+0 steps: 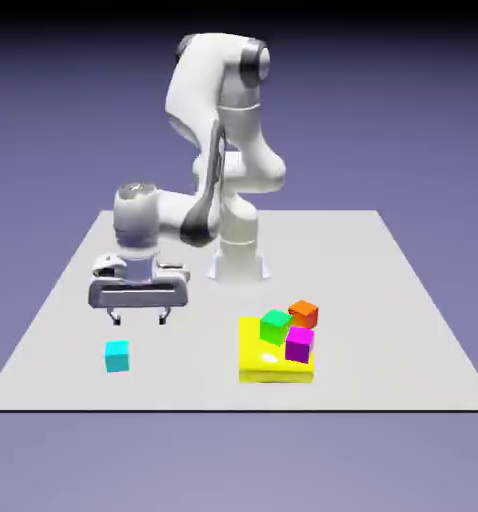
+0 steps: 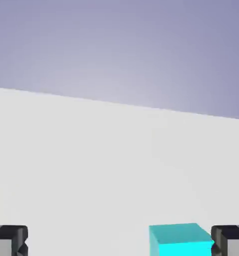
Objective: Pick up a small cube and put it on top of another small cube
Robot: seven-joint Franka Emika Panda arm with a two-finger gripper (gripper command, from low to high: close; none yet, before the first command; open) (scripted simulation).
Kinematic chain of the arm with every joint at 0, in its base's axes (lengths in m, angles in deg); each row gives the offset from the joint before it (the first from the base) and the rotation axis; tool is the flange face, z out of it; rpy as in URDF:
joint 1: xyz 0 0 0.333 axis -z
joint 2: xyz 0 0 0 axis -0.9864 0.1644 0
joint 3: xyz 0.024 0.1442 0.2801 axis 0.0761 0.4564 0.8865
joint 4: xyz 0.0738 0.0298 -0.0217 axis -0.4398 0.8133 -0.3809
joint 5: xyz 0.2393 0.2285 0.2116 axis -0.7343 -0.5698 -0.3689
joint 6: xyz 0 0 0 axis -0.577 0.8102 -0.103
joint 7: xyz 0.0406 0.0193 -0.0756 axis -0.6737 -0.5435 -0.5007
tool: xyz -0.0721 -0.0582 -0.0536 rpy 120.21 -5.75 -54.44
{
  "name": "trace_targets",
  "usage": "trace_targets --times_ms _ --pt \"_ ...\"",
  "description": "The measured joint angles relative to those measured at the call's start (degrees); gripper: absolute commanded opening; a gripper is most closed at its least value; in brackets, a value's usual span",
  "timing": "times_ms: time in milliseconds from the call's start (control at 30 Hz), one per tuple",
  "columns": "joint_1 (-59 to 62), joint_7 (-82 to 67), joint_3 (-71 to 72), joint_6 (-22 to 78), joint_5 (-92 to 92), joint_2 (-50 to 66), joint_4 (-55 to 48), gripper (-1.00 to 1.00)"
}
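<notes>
The small cyan cube (image 1: pixel 117 356) lies on the table near its front edge, at the exterior view's left. My gripper (image 1: pixel 139 318) hangs open above the table, a little behind the cube and slightly to its right, with nothing between its fingers. In the hand view the cyan cube (image 2: pixel 180 239) shows at the bottom edge, close to the right fingertip (image 2: pixel 230 240); the left fingertip (image 2: pixel 9 240) is far from it. The small bright green cube (image 1: pixel 275 325) rests on the flat yellow block (image 1: pixel 259 362), well to the right of my gripper.
An orange cube (image 1: pixel 304 314) and a magenta cube (image 1: pixel 299 344) sit on the same yellow block, right beside the green cube. The robot's base (image 1: pixel 240 262) stands behind. The table's front edge (image 1: pixel 233 408) runs just past the cyan cube.
</notes>
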Motion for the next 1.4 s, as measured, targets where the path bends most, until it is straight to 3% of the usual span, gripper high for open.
trace_targets --times_ms 167,300,333,600,1067,1133,1267,1300,1400 --pt "1.1 -5.6 -3.5 4.3 -0.4 7.4 -4.1 0.00" --pt "4.7 -8.1 0.5 -3.4 -4.4 15.7 -4.5 0.00" --pt "5.1 -8.4 1.0 -4.3 -4.9 16.8 -4.6 -1.00" --pt "1.1 -5.7 -3.5 4.4 -0.5 7.4 -4.1 -1.00" --pt "-17.5 21.7 22.5 20.3 5.7 -21.7 9.2 -1.00" --pt "-18.1 22.6 23.4 20.9 5.9 -22.6 9.6 -1.00" --pt "-17.9 23.4 23.0 10.9 7.0 -16.1 13.1 -1.00" --pt "-17.9 23.5 22.9 9.1 7.2 -14.9 13.7 1.00" --pt "-17.9 23.4 23.1 11.5 7.1 -16.5 12.9 1.00"
